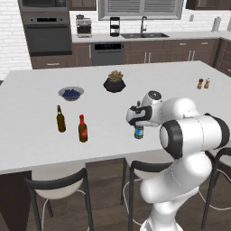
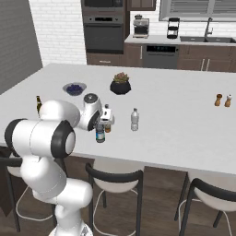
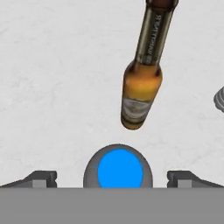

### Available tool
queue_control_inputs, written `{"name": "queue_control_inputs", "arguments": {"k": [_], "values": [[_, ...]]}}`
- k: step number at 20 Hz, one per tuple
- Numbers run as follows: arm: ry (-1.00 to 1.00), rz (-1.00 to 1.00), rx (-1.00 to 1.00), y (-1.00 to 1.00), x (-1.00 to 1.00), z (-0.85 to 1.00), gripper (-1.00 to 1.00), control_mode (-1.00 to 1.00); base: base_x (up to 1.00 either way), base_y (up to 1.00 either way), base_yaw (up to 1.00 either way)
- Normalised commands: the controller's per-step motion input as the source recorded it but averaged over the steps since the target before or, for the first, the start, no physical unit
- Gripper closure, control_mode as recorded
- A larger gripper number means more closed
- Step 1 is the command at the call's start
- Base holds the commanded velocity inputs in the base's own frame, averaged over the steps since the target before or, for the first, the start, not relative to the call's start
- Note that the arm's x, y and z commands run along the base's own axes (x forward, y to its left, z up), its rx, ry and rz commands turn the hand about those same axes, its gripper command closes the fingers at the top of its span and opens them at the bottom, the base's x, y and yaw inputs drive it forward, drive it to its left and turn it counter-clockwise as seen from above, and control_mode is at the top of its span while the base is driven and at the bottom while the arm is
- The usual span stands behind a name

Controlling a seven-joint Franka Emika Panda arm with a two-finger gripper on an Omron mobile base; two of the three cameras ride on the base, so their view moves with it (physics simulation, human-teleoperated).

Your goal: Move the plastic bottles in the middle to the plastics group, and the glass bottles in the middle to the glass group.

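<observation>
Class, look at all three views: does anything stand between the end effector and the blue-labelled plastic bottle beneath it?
Nothing visible does. The end effector sits open directly above the blue-labelled plastic bottle; the amber glass bottle stands just beyond it.

Blue-labelled clear plastic bottle (image 1: pixel 139 132) stands upright mid-table, slim amber glass bottle (image 3: pixel 141 83) just beside it, whitish plastic bottle (image 2: pixel 134 120) near.

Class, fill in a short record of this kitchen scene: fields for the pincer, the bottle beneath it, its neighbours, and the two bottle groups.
pincer: open, above the blue-capped bottle, fingers either side of it
blue-capped bottle: upright, near the island's front edge
amber bottle: upright, just beyond it
clear whitish bottle: upright, apart to the right
glass group: dark brown bottle and red-necked bottle, left side of the island
shakers: far right
</observation>
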Motion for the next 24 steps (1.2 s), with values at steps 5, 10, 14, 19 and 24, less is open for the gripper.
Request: {"name": "queue_control_inputs", "arguments": {"k": [5,10,14,19,24], "values": [[0.0,0.0,0.0,0.02,0.06,-0.04,1.0,-1.0,0.0,0.0,0.0],[-0.01,0.0,0.0,-0.09,-0.03,0.0,1.0,-1.0,0.0,0.0,0.0],[-0.02,0.0,0.0,-0.09,-0.13,0.0,1.0,-1.0,0.0,0.0,0.0],[0.0,0.0,0.0,-0.05,-0.25,0.12,1.0,-1.0,0.0,0.0,0.0],[0.0,0.05,0.04,0.02,-0.43,0.45,1.0,-1.0,0.0,0.0,0.0]]}}
